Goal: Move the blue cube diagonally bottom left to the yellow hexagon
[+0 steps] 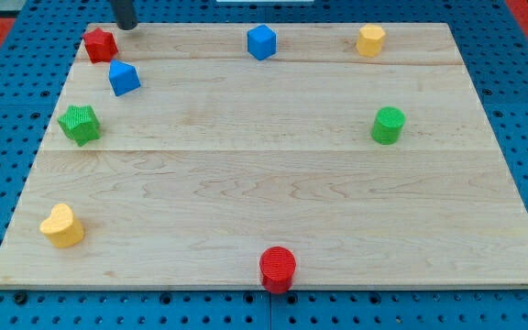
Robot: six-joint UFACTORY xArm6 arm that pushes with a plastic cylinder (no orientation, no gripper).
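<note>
Jaws: none fitted. We are working with a bare rod, so there is nothing to open, close or grip with. Our tip (126,28) is sitting at the worktop's top edge near the top-left corner, just above and to the right of the red block (100,44), and we cannot tell whether the two are touching.

Task item: we are taking the blue cube (261,42) to be the one near the middle of the top edge. It is standing well apart from our tip. The yellow hexagon (370,40) is lying along the same edge, towards the top-right corner, with clear board between the two.

A second blue block (124,78) is resting below the red block on the left side. Its shape is not reading clearly, so we are noting it as a possible confusion.

Handling: we are judging the cube to be light, rigid and not fragile, and likely to slide readily on the smooth wooden board (264,183). Holding is not possible, only pushing. We are recommending contact at the middle of a flat face. An off-centre push is likely to spin the cube or let it slip off the rod. The face to push is the top-left one, since the target spot is lying to the right and lower.
</note>
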